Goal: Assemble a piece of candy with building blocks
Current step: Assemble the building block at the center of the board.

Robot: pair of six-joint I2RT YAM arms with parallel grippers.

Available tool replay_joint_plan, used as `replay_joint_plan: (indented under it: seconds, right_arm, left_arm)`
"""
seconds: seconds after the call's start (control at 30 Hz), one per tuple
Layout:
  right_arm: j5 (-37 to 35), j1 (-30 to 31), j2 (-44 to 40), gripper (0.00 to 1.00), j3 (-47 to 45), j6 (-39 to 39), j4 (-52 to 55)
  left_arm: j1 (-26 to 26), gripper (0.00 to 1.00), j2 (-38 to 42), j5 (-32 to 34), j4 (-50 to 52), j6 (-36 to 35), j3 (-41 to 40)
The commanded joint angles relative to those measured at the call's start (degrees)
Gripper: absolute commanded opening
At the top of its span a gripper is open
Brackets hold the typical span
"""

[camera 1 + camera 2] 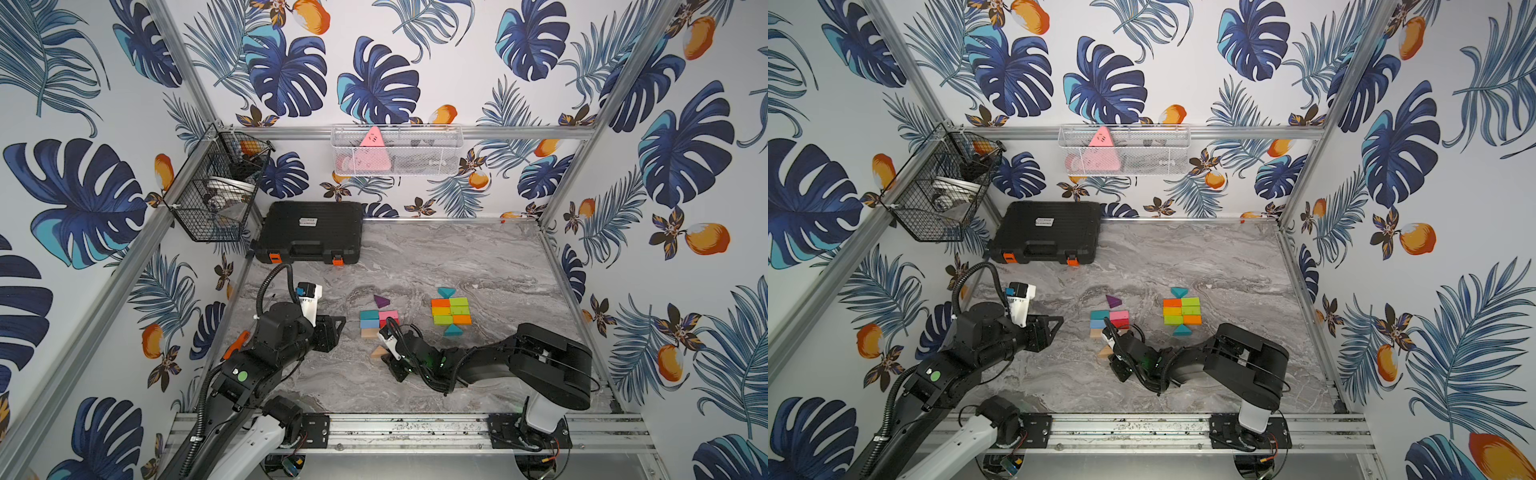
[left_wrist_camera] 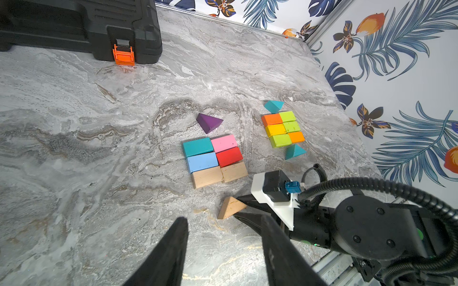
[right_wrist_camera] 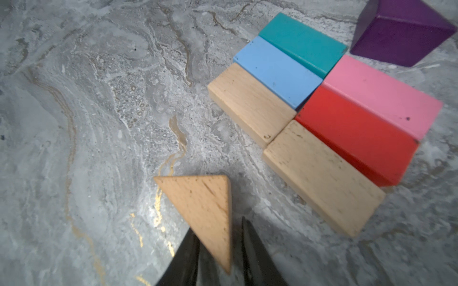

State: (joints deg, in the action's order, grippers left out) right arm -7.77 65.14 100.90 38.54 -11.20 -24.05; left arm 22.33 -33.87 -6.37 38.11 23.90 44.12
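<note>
A plain wood triangle (image 3: 203, 210) lies on the marble table (image 1: 457, 257), and my right gripper (image 3: 218, 230) is part open around its near corner, one finger on each side. Just beyond it, six rectangular building blocks (image 1: 378, 322) lie packed together: teal (image 2: 197, 146), pink, blue, red and two plain wood. A purple triangle (image 1: 381, 301) lies behind that group. Further right sits a block of orange, yellow and green rectangles (image 1: 451, 311) with a teal triangle at each end. My left gripper (image 2: 224, 219) hovers open and empty to the left of the blocks.
A black tool case (image 1: 311, 237) stands at the back left. A black wire basket (image 1: 216, 195) and a white mesh basket (image 1: 397, 151) with a pink triangle hang on the walls. An orange-handled screwdriver (image 1: 237, 345) lies beside the left arm.
</note>
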Motion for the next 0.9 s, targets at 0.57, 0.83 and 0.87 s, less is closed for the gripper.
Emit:
replay_joint_plan:
  seconds: [0.57, 0.83, 0.87]
  right_arm:
    - [0.99, -0.11, 2.66, 0.34, 1.16, -4.53, 4.97]
    - [0.56, -0.44, 2.23, 0.33, 0.57, -5.32, 5.07]
    - [0.62, -0.46, 2.20, 0.33, 0.57, -5.32, 5.07]
  left_arm:
    - [0.00, 0.53, 0.18, -0.42, -2.00, -0.87, -0.13]
    - [-0.01, 0.53, 0.20, -0.45, -2.05, -0.76, -0.17]
    - [0.00, 0.53, 0.20, -0.46, -2.01, -0.82, -0.13]
